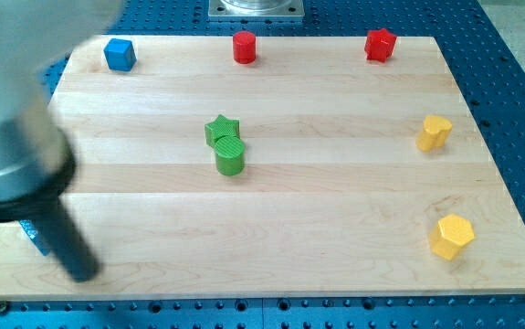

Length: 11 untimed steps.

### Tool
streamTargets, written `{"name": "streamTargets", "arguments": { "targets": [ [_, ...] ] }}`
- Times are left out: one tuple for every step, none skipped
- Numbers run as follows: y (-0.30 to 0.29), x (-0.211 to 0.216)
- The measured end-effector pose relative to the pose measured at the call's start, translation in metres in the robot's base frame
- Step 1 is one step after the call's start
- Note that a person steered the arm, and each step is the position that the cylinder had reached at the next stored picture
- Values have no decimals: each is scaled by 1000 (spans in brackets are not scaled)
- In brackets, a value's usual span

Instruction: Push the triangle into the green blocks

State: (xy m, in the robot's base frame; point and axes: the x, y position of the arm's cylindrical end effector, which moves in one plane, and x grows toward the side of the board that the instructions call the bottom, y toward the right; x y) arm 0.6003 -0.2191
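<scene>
A dark rod tool ends in my tip (84, 274), resting on the wooden surface (271, 238) at the view's bottom left; it has no jaws to part or close. Just left of the tip, a sliver of blue block (36, 235), shape unclear, peeks from behind the rod. Well up and right of the tip, a green star (221, 129) touches a green cylinder (230, 155).
</scene>
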Motion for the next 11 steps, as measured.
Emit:
{"name": "streamTargets", "arguments": {
  "targets": [
    [-36, -11],
    [45, -72],
    [83, -119],
    [62, -27],
    [-14, -27],
    [2, -88],
    [76, -120],
    [99, -144],
    [27, -136],
    [62, -150],
    [95, -171]
  ]
}}
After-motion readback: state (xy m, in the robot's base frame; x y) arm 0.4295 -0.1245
